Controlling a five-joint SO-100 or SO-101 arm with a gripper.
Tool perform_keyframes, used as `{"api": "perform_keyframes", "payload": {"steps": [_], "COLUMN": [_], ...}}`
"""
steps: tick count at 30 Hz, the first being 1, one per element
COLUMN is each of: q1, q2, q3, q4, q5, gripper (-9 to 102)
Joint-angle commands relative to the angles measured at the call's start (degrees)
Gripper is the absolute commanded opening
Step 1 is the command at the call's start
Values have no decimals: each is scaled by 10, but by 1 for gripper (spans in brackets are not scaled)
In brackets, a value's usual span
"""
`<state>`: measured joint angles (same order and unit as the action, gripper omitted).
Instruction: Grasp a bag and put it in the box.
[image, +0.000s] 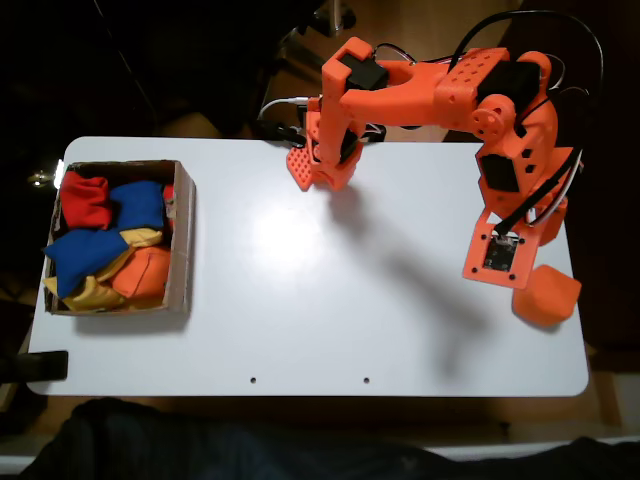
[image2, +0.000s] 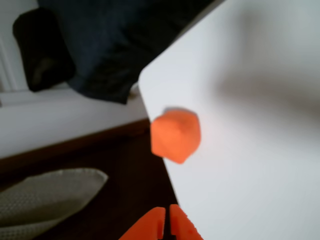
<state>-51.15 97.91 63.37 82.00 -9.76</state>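
The orange bag (image: 547, 295) lies at the right edge of the white table, just below my gripper, overhanging the edge a little. In the wrist view the bag (image2: 175, 136) sits on the table's rim, ahead of the fingertips. The brown cardboard box (image: 184, 240) stands at the table's left end and holds several bean bags in red, blue, yellow and orange. My gripper (image: 305, 170) hovers over the table's right end, close to the bag and well away from the box. Its orange fingers (image2: 167, 224) are pressed together with nothing between them.
The white table (image: 330, 300) is bare between box and arm. The orange arm's base (image: 515, 200) stands at the middle of the far edge. Beyond the table edge the wrist view shows dark floor, a dark cloth (image2: 115, 45) and a pale woven object (image2: 45, 200).
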Motion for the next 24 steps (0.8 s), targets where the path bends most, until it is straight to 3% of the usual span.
{"api": "perform_keyframes", "payload": {"steps": [1,24], "q1": [-33,-49], "q2": [-99,-153], "q3": [-119,-181], "q4": [-8,-14], "q5": [7,37], "gripper": [0,0]}}
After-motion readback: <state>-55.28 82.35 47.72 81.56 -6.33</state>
